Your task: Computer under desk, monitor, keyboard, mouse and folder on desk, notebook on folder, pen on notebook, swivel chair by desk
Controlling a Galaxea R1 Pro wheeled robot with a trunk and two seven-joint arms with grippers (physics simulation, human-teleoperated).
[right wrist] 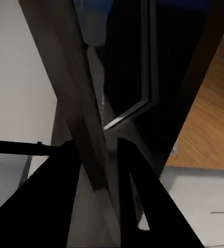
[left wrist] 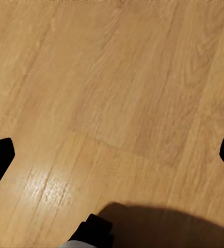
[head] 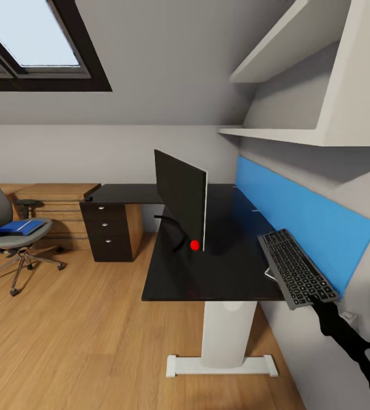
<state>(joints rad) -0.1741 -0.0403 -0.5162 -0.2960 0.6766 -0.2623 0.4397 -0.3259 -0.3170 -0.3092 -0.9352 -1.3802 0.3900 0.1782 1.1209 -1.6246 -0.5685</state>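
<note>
No text, label, brand or number can be read anywhere; the keyboard (head: 296, 269) keys are too small to make out.

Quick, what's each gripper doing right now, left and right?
Left gripper: open, empty, over the floor.
Right gripper: shut on the keyboard, held over the desk.

We see a desk (head: 225, 273) with a smooth, glossy black top that mirrors the blue panel (head: 304, 210), itself flat and matt. The monitor (head: 179, 196) looks like matt dark plastic with a pale edge. The keyboard (head: 297, 269) has dark plastic keys in a grey, metal-looking frame. The floor (left wrist: 112, 103) is varnished wood with a soft sheen. The swivel chair (head: 5, 233) has grey cloth padding and shiny metal legs.
</note>
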